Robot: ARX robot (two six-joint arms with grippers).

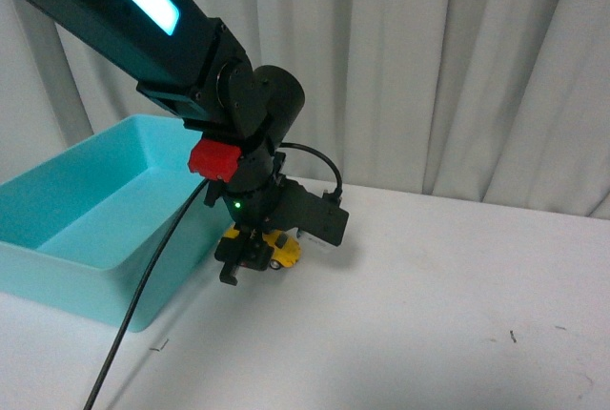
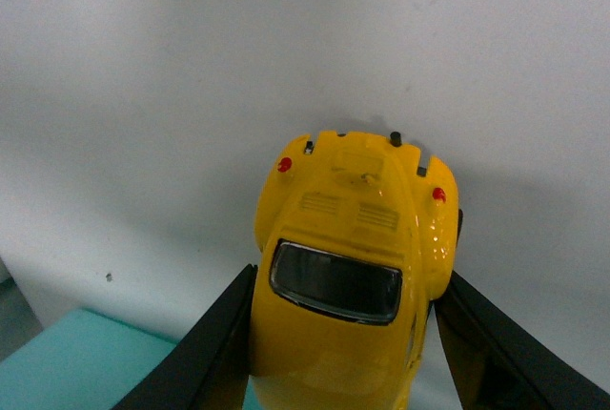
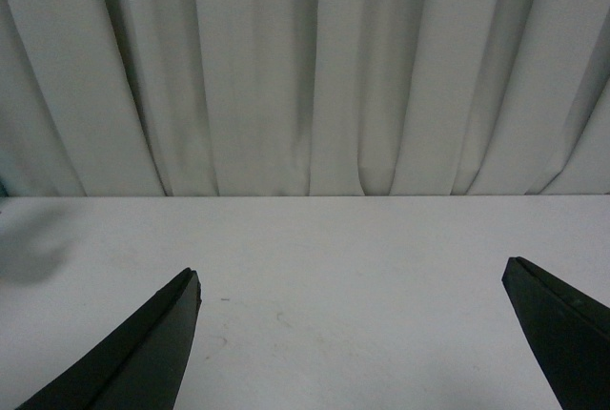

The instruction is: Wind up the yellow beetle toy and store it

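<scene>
The left gripper [image 1: 250,256] was clenched on the beetle [image 2: 351,238]. Its two black fingers [image 2: 214,343] pressed against the car's flanks, and the rear window and red tail lights faced the wrist camera (whether the wheels touched the table [image 1: 457,315] could not be told). The toy was outside the bin [image 1: 67,272], just beside its right-hand wall near the front corner. A black cable [image 1: 143,305] ran down from the arm past that same corner. The right gripper [image 3: 351,281] was spread wide with nothing between its fingers, low over the table and facing the curtain [image 3: 286,76].
</scene>
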